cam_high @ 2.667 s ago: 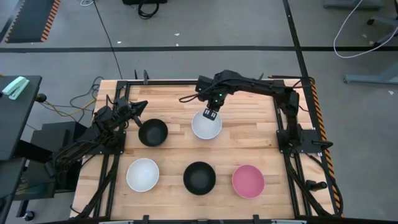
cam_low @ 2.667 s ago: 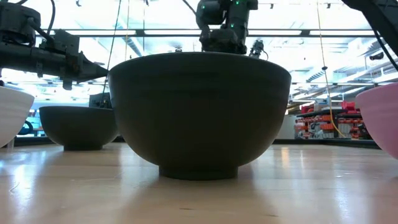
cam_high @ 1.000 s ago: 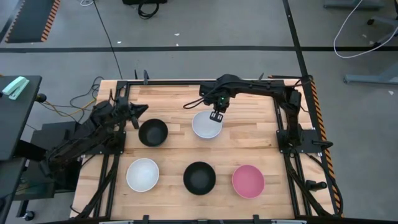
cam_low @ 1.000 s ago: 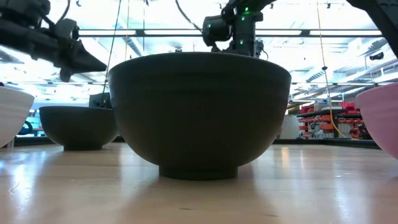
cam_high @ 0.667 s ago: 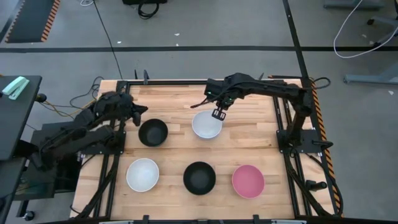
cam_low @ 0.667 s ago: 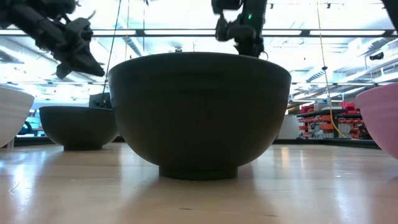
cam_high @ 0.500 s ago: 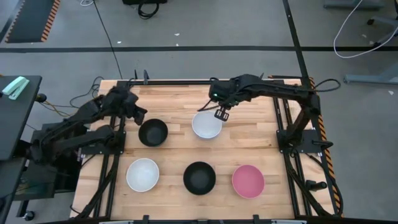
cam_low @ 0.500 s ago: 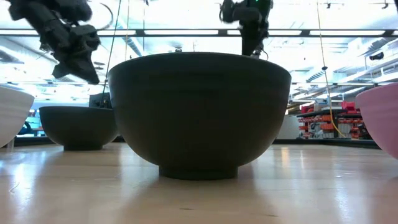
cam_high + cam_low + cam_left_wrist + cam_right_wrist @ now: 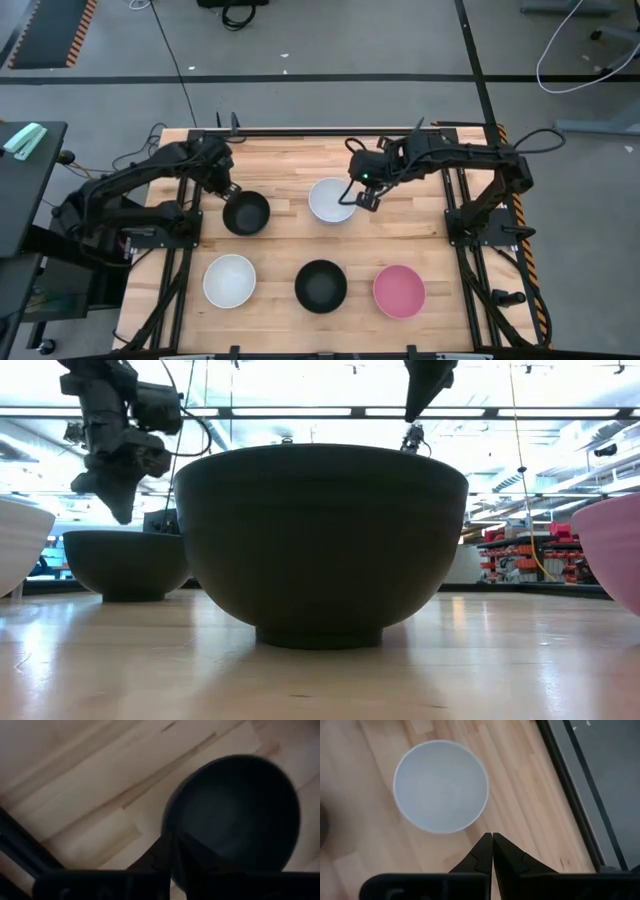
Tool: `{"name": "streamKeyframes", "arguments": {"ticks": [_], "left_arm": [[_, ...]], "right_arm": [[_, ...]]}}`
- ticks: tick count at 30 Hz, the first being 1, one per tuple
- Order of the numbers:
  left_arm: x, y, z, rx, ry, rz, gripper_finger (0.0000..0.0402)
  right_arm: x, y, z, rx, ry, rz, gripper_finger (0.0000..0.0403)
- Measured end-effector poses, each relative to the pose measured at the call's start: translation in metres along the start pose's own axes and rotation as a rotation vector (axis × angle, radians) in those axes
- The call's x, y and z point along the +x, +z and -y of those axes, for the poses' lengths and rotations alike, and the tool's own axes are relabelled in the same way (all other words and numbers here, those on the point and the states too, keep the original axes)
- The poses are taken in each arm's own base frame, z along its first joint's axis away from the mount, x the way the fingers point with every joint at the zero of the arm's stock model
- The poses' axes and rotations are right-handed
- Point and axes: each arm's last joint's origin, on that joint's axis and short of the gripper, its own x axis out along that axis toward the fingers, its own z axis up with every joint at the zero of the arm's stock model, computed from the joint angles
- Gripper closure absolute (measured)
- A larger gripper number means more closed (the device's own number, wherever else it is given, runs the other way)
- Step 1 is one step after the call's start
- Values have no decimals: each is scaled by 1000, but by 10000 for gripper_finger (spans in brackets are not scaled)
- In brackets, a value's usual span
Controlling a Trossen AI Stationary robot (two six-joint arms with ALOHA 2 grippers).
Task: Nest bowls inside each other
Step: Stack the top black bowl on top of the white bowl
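Bowls, five in sight on the table [image 9: 400, 240], all apart, none nested yet; back row: black bowl [image 9: 246, 213] at left, pale bowl [image 9: 332, 201] at centre, whitish with a faint blue cast, whether white or lavender cannot be told; front row: white bowl [image 9: 229, 281] at left, second black bowl [image 9: 321, 286] in the middle, pink bowl [image 9: 399, 291] at right; a sixth bowl does not show; in the low view the front black bowl fills the middle and hides much behind it. Left gripper [image 9: 228, 189]: above the back-left rim of the back black bowl, fingers together per the left wrist view, holding nothing. Right gripper [image 9: 366, 197]: just beside the pale bowl's right edge, raised, fingers [image 9: 485, 851] together, empty; the pale bowl lies clear of them in the right wrist view. Step in hand, as judged: approach to a first pick, both arms poised over the back row, nesting not begun. Next move calls for: fingers parted, one finger inside and one outside a rim, a firm pinch, a level lift, then a centred lowering into a neighbouring bowl; the thin smooth rim may slip or tip if taken off-centre.
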Motion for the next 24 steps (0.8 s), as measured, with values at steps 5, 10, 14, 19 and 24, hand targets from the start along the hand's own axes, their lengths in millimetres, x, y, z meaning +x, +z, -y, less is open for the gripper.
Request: {"name": "streamKeyframes", "arguments": {"ticks": [5,10,14,19,24], "left_arm": [[7,0,8,32,3,-45,343],[12,1,13,27,36,-51,319],[16,3,13,18,70,-67,301],[24,7,12,17,139,-86,285],[33,10,12,14,162,-130,275]], "right_arm": [[-5,-8,-10,-1,-16,-25,375],[-4,-11,-17,-7,-36,-18,356],[6,-16,-19,-5,-54,-56,340],[26,-25,-23,-25,-80,-113,326],[40,-31,-26,-29,-89,-134,323]]}}
